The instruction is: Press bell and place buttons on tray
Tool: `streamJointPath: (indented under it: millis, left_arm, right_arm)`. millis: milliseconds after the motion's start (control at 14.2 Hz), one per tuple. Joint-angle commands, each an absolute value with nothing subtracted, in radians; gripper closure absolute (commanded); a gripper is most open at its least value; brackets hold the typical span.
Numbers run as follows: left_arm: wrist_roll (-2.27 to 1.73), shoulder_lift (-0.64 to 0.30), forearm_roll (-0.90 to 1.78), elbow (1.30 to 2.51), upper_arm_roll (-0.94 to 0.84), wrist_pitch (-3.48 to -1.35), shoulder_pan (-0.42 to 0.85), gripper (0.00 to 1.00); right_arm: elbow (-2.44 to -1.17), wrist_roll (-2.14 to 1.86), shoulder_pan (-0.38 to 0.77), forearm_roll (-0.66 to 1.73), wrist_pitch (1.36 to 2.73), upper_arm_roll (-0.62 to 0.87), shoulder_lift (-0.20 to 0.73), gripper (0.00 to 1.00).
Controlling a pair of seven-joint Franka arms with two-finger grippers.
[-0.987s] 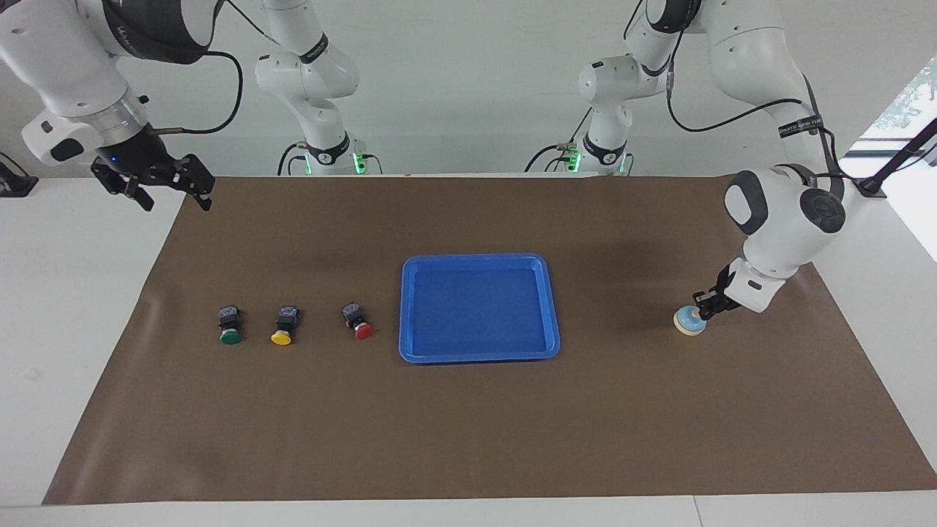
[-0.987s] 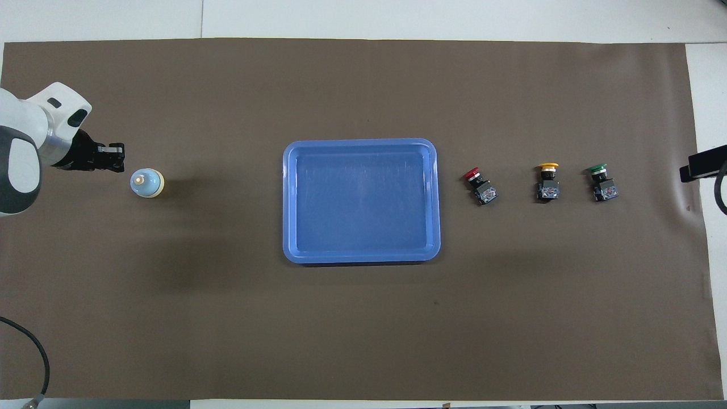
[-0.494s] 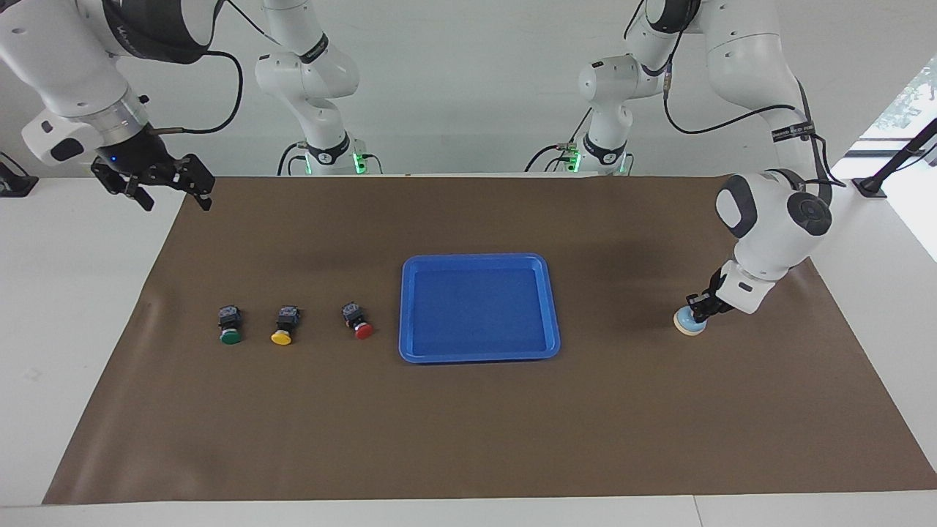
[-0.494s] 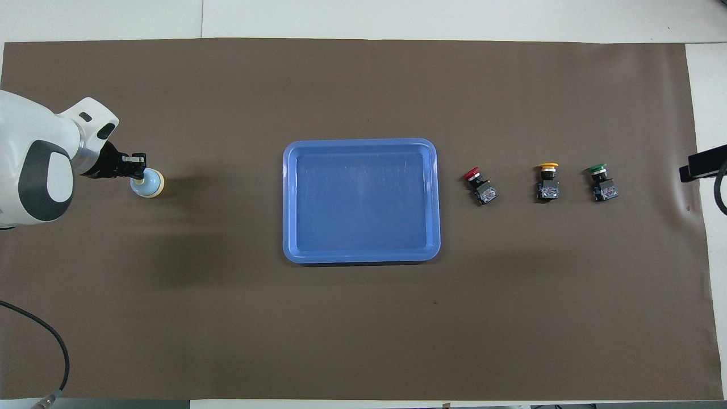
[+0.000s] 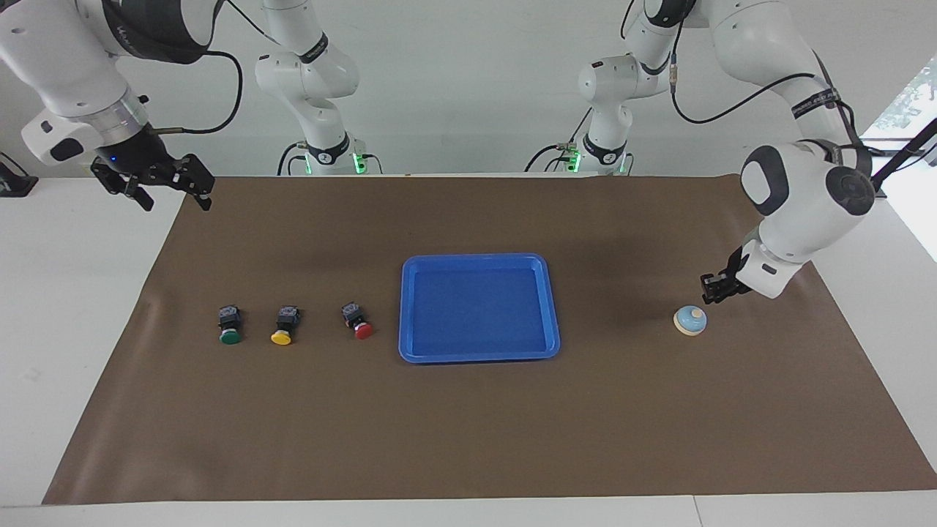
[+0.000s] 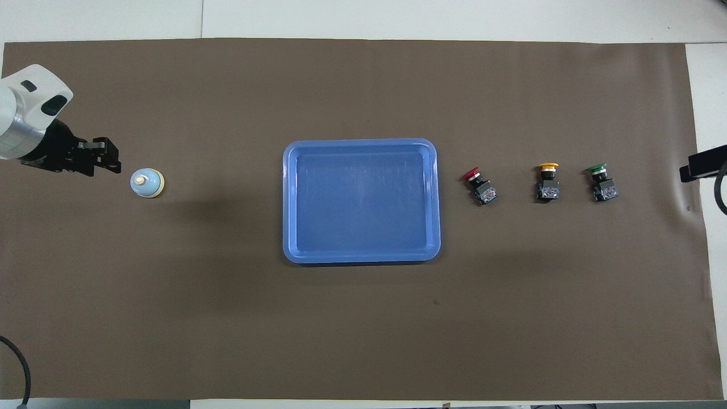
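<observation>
The light-blue bell (image 5: 689,320) (image 6: 147,183) stands on the brown mat at the left arm's end. My left gripper (image 5: 711,289) (image 6: 109,160) hangs just above and beside it, fingers partly open, not touching it. The blue tray (image 5: 479,357) (image 6: 361,258) lies empty at the mat's middle. The red button (image 5: 358,320) (image 6: 479,184), the yellow button (image 5: 284,326) (image 6: 548,182) and the green button (image 5: 230,326) (image 6: 601,182) lie in a row toward the right arm's end. My right gripper (image 5: 173,194) waits open and empty in the air over the mat's corner there.
The brown mat (image 5: 468,439) covers most of the white table. The arm bases and their cables stand along the robots' edge. A black part of the right gripper (image 6: 703,163) shows at the overhead view's edge.
My left gripper came down onto the bell's top half a second ago, then lifted off and drew back toward the left arm's end. The right arm has not moved.
</observation>
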State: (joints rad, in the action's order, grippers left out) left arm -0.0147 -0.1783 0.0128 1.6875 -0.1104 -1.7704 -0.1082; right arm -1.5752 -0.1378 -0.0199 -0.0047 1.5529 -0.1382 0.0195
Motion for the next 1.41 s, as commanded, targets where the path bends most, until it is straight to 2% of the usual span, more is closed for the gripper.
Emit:
streamJointPath:
  millis: [0,212,423,705,776,917,1058,1128,1340]
  left_arm:
    - [-0.025,-0.075,-0.008,1.701,-0.109,-1.662,-0.097,0.0]
    - [-0.021,0.006,-0.003,1.701,-0.109,-1.547,-0.094,0.0]
    - [-0.021,0.049,0.0,1.703,-0.109,-1.497,-0.071,0.0]
    - [-0.023,0.046,0.0,1.7,-0.088,-1.496,-0.016,0.0]
    - [-0.023,0.032,-0.006,1.684,-0.046,-1.49,0.035,0.0]
    - [-0.025,-0.02,-0.002,1.596,-0.035,-1.444,0.046,0.0]
    - [-0.02,-0.022,-0.014,1.589,-0.038,-1.413,0.04,0.0]
    - [-0.021,-0.014,-0.011,1.588,-0.041,-1.41,0.037,0.0]
    - [-0.018,0.021,0.008,1.632,-0.043,-1.459,0.037,0.0]
  right_arm:
    - [-1.592,-0.15,-0.028,0.006,1.548,-0.132,0.002,0.0]
    - [-1.592,-0.15,-0.028,0.006,1.548,-0.132,0.002,0.0]
    - [-1.592,-0.15,-0.028,0.006,1.548,-0.132,0.002,0.0]
    - [-1.592,-0.15,-0.028,0.006,1.549,-0.132,0.002,0.0]
    - [-1.592,-0.15,-0.028,0.006,1.548,-0.132,0.002,0.0]
    - [-1.588,-0.16,-0.029,0.006,1.549,-0.133,-0.011,0.0]
    - [-1.594,-0.152,-0.043,0.002,1.551,-0.135,-0.018,0.0]
    - [-1.632,-0.156,-0.075,0.002,1.566,-0.137,-0.029,0.0]
    - [-1.791,-0.16,-0.095,-0.005,1.792,-0.137,-0.055,0.0]
